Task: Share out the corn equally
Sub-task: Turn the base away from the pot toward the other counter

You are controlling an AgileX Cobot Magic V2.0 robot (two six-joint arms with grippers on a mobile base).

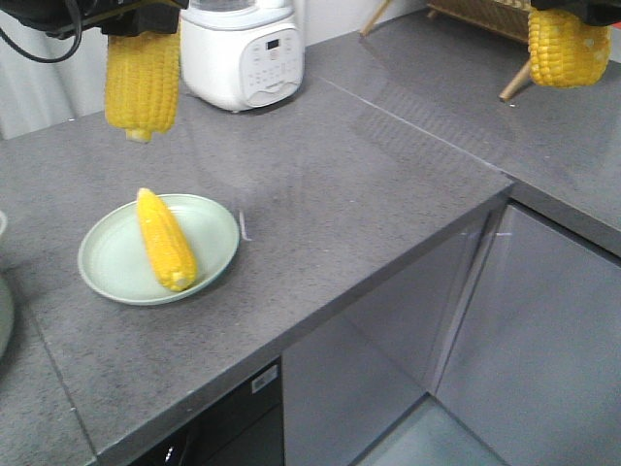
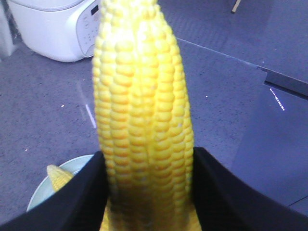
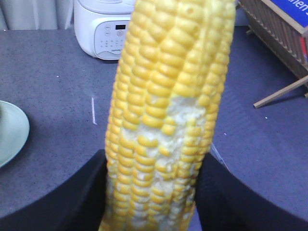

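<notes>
One corn cob (image 1: 167,241) lies across a pale green plate (image 1: 113,264) on the grey counter; its tip (image 2: 58,176) and the plate rim (image 2: 72,166) show low in the left wrist view. My left gripper (image 1: 142,21) is shut on a second corn cob (image 1: 143,85), which hangs upright above and behind the plate and fills the left wrist view (image 2: 142,110). At the top right, my right gripper (image 1: 571,8) is shut on a third corn cob (image 1: 568,49) with worn kernels (image 3: 168,110). Black fingers (image 3: 240,192) press both sides of it.
A white kitchen appliance (image 1: 243,53) stands at the back of the counter (image 1: 369,194). A wooden rack (image 1: 485,19) stands on the right-hand counter section. Another plate's edge (image 1: 4,311) shows at the far left. The counter's front edge drops off to cabinets (image 1: 543,349).
</notes>
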